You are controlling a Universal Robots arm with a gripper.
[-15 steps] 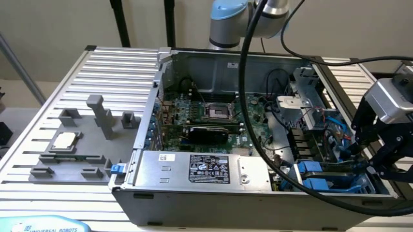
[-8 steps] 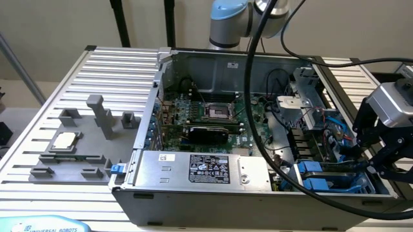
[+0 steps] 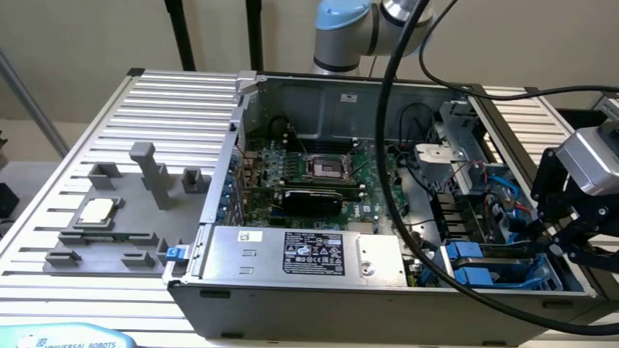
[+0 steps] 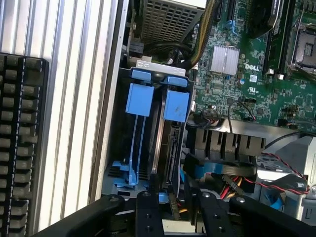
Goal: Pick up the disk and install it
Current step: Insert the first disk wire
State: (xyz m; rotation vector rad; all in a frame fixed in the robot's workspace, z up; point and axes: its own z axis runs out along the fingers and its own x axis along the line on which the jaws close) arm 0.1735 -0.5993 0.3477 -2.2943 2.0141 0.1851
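Gripper sits low over the drive bay, in line with the disk; you cannot tell whether it has hold. Disk stands on edge in its slot beside a second blue carrier, tabs outward, apparently for access. Motherboard lies beyond.

Wrist view: the black claw sits close over the drive bay at the edge of the case. In the bay, the disk stands edge-on in its blue carrier, just beside a second blue carrier. Adjoining the bay is the green Dell motherboard with a finned silver heatsink. Red, black and yellow cables run nearby. A ribbed metal table borders the case.
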